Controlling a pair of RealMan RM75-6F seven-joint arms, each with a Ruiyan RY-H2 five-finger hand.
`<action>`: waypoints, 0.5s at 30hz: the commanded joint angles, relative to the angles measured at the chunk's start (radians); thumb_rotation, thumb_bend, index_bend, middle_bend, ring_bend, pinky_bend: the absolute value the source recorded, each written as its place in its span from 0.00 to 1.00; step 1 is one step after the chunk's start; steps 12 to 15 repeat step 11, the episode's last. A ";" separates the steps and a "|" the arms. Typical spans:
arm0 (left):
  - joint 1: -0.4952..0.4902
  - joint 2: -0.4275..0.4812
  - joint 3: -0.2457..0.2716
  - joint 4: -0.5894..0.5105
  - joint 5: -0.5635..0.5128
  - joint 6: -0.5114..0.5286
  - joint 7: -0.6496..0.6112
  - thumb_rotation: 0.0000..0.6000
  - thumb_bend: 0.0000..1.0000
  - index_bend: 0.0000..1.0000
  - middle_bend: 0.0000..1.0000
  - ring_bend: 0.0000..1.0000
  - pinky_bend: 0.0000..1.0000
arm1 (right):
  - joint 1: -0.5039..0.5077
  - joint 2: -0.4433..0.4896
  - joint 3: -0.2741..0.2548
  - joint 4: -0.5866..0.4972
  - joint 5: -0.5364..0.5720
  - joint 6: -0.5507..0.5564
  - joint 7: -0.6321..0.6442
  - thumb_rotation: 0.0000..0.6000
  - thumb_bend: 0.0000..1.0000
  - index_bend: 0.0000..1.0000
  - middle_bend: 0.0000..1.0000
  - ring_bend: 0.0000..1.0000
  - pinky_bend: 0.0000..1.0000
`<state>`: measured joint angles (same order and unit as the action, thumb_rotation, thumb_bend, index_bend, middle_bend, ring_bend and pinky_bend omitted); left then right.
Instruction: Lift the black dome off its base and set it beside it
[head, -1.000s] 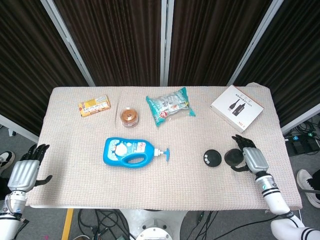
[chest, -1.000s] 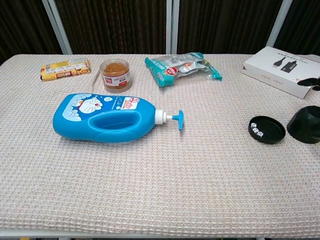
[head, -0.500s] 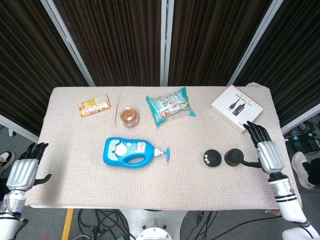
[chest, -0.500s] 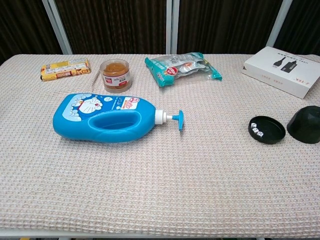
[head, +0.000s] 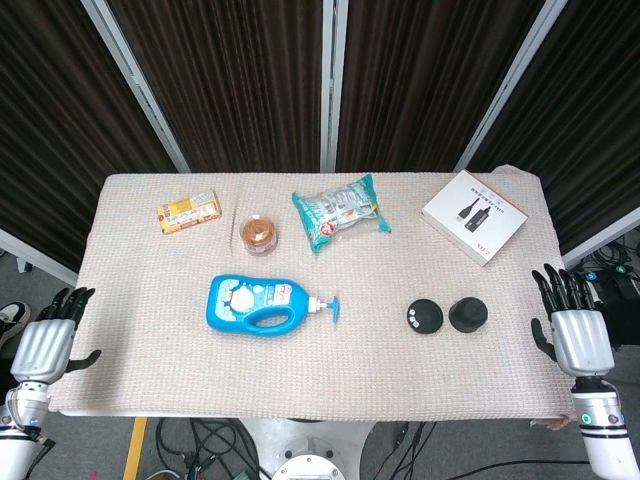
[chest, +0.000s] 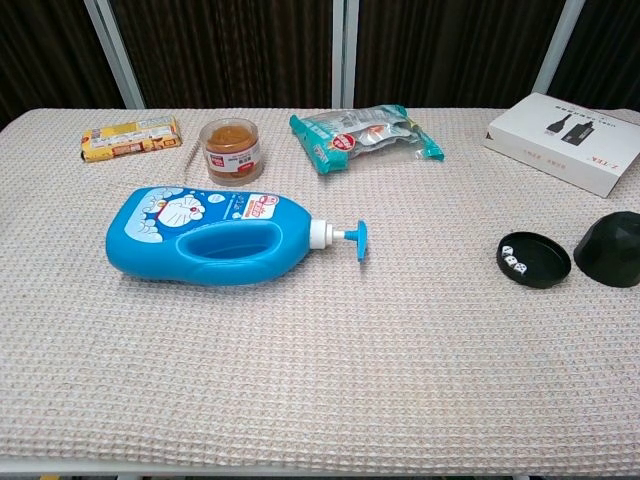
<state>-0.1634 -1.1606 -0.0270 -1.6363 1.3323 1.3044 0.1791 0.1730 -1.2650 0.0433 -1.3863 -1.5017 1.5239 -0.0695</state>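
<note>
The black plastic dome (head: 467, 315) sits on the cloth-covered desk (head: 150, 370) just right of its round black base (head: 424, 317), apart from it.

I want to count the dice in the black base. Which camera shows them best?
The chest view: the base is larger there and the white dice stand out as separate cubes. In the head view the base is small, with only a pale speck inside.

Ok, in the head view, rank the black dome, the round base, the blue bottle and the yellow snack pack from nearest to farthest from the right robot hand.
1. Black dome, just left of the right robot hand.
2. Base, beside the dome.
3. Blue bottle, table centre.
4. Yellow snack pack, far left corner.
</note>
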 joint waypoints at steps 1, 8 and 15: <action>0.002 -0.001 0.000 -0.002 0.004 0.007 -0.001 1.00 0.18 0.06 0.05 0.00 0.22 | -0.020 -0.012 -0.010 0.014 -0.034 0.026 0.023 1.00 0.39 0.00 0.01 0.00 0.00; 0.003 0.002 -0.003 -0.004 0.007 0.014 0.001 1.00 0.18 0.06 0.05 0.00 0.22 | -0.016 -0.011 -0.003 0.011 -0.035 0.005 0.034 1.00 0.39 0.00 0.02 0.00 0.00; 0.004 -0.002 -0.006 0.001 0.016 0.025 -0.004 1.00 0.18 0.06 0.05 0.00 0.22 | -0.015 -0.012 -0.002 0.008 -0.032 -0.009 0.030 1.00 0.38 0.00 0.02 0.00 0.00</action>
